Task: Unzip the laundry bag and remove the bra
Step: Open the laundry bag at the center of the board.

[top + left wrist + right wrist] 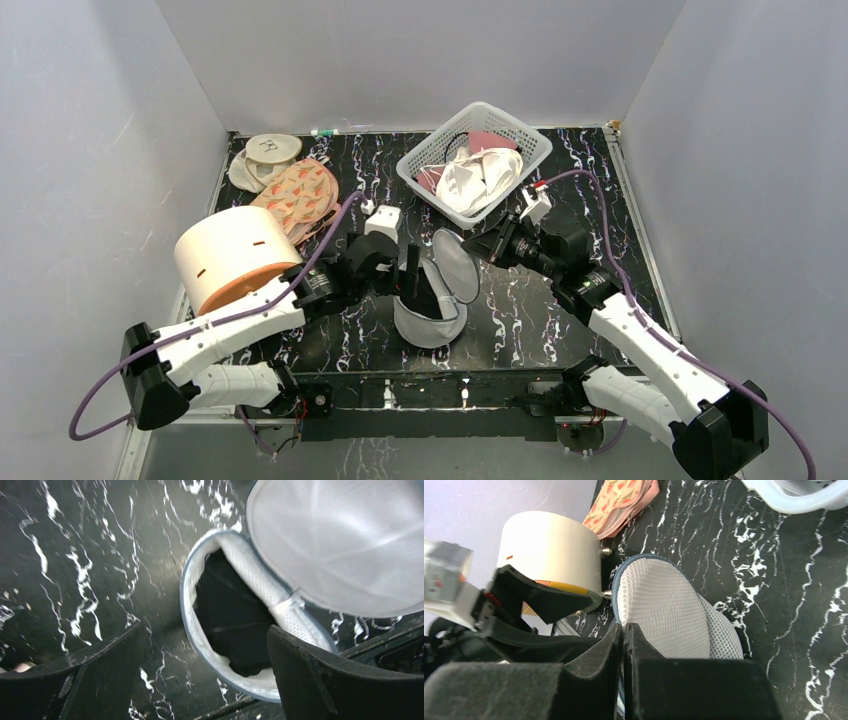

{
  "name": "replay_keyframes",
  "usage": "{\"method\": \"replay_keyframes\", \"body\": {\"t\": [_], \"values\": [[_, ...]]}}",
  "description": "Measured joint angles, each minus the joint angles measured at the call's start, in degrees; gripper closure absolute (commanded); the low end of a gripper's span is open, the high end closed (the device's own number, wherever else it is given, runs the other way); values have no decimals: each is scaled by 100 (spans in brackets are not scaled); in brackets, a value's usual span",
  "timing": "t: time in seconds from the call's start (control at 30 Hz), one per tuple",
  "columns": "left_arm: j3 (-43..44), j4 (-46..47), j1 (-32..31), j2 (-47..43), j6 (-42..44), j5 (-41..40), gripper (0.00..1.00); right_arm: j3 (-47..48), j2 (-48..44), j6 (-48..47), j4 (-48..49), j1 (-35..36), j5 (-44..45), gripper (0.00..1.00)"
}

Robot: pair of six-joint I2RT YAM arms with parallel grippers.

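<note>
The laundry bag (430,322) lies unzipped on the black marbled table, its lower half open upward and its upper half (455,262) lifted like a lid. My right gripper (484,250) is shut on the rim of the upper half (664,605), with its jaws (623,626) pinched on the zipper edge. My left gripper (412,277) is open, fingers spread over the mouth of the lower half (205,630). The inside of the bag (235,620) looks dark, with pale fabric along its bottom edge. I cannot make out the mint-green bra.
A big cream cylinder with an orange base (235,255) lies at the left, close to my left arm. Peach floral pads (300,195) and a round white piece (272,150) lie at the back left. A white lattice basket (510,130) with white cloth stands at the back right.
</note>
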Motion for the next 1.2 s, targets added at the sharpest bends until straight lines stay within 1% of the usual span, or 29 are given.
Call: {"method": "replay_keyframes", "body": {"t": [0.1, 0.2, 0.4, 0.47, 0.57, 0.67, 0.7, 0.83, 0.9, 0.93, 0.97, 1.03, 1.2], "values": [[-232, -50, 0, 232, -223, 293, 20, -111, -129, 7, -142, -160, -44, 100], [-404, -66, 0, 256, -358, 461, 32, -175, -238, -35, -293, -258, -44, 100], [-625, -4, 2, 240, -549, 817, 50, -328, -411, -79, -459, -391, -44, 100], [-688, 17, 2, 240, -577, 920, 56, -385, -459, -90, -527, -409, -44, 99], [-776, 79, 2, 243, -627, 1051, 68, -391, -527, -181, -706, -422, 11, 97], [-855, 96, 2, 243, -664, 1139, 71, -365, -616, -350, -1043, -422, 339, 94], [-879, 92, 2, 243, -667, 1161, 72, -323, -634, -422, -1296, -422, 599, 92], [-977, 109, 2, 238, -717, 1207, 74, -243, -697, -616, -2135, -424, 1661, 83], [-1016, 118, 2, 225, -732, 1231, 75, -243, -743, -671, -2465, -424, 1996, 74], [-1036, 116, 2, 216, -748, 1248, 76, -243, -769, -688, -2597, -426, 2116, 67], [-1049, 114, 2, 214, -761, 1263, 76, -243, -798, -710, -2708, -426, 2194, 60], [-1054, 116, 2, 214, -767, 1300, 76, -214, -852, -780, -2881, -426, 2280, 49], [-1054, 127, 2, 192, -767, 1355, 76, 385, -820, -1292, -3145, -426, 2173, 34]]}}
